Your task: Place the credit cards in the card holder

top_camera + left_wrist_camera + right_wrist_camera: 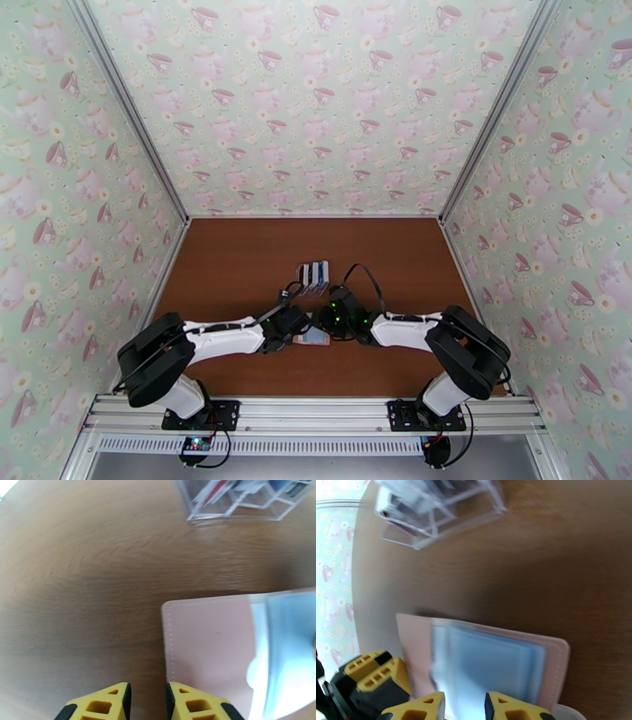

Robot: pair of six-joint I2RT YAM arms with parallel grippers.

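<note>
left gripper [148, 692]: jaws slightly spread, likely steadying card holder [209, 645] edge
right gripper [465, 702]: straddles pocket leaf [489, 665]; pinch unclear

Pink stitched leather-like wallet [205, 645] is looking matt; clear plastic rack [237, 503] is gleaming; brown wood-grain table [87, 598] is showing smooth.

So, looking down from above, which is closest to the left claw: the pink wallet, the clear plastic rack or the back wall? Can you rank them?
1. pink wallet: right beside the left gripper, on its right side.
2. clear rack: farther up the table, toward the back.
3. back wall: beyond the table's far edge.
</note>
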